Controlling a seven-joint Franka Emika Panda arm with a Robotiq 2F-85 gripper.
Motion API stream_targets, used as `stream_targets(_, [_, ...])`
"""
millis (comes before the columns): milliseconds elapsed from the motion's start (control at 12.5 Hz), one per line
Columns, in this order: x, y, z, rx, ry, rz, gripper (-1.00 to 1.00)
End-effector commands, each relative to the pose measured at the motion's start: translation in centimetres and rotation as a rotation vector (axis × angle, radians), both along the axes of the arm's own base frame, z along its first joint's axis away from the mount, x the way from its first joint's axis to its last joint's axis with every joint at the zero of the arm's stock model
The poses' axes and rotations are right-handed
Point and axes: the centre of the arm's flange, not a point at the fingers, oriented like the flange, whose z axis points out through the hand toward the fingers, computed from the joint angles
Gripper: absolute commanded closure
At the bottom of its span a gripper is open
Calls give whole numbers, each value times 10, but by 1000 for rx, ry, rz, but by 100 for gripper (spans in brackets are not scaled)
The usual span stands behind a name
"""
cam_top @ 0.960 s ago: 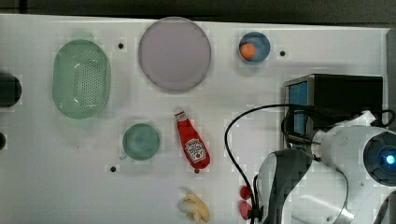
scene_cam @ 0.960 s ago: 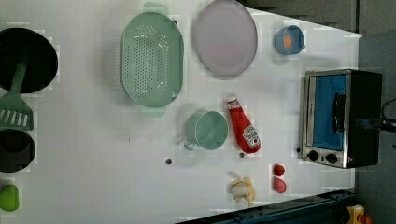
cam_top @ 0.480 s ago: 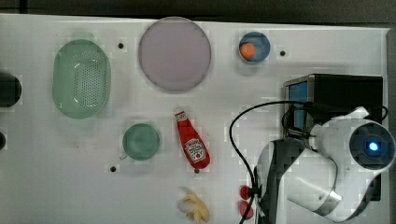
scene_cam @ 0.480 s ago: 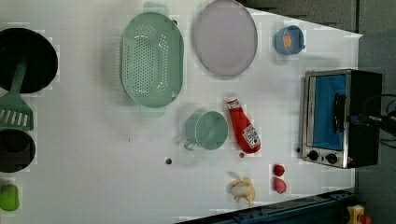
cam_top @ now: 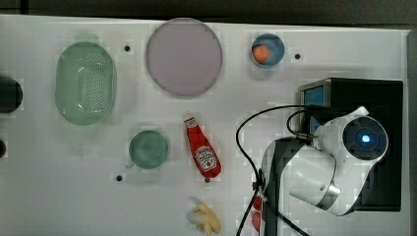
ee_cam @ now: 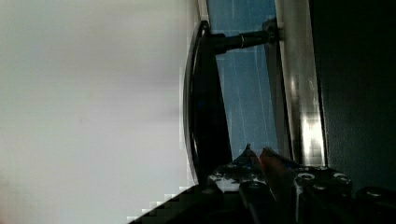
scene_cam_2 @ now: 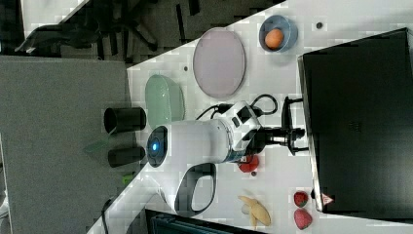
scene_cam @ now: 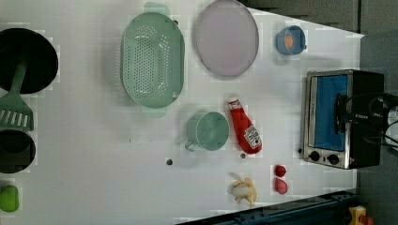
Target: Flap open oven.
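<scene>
Oven point(scene_cam: 342, 119) sits at counter point(scene_cam: 94, 154) edge, left view's right, door closed against silver frame. My gripper point(ee_cam: 261, 161) poised at black bar handle point(ee_cam: 201, 107), jaws nearly together, gripping nothing I can see. Judging approach done; hooking handle and pulling door down remain. Ketchup bottle point(cam_top: 201, 150) well apart, no obstacle.

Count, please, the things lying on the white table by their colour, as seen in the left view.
Green: 3, colander, mug, small green object
Red: 3, ketchup bottle, two strawberries
Blue: 1, bowl
Lilac: 1, plate
Yellow: 1, banana
Black and silver: 1, oven
Black: 2, pots
Total: 12
</scene>
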Motion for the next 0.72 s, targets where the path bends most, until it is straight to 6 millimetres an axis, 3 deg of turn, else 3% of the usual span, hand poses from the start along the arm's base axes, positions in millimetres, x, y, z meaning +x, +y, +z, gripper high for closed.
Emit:
stream_targets(80, [9, 8, 4, 3, -11, 66, 65])
stream_targets(320, [14, 25, -1, 8, 1, 94, 65])
stream_targets(720, [26, 81, -20, -97, 63, 137, 65])
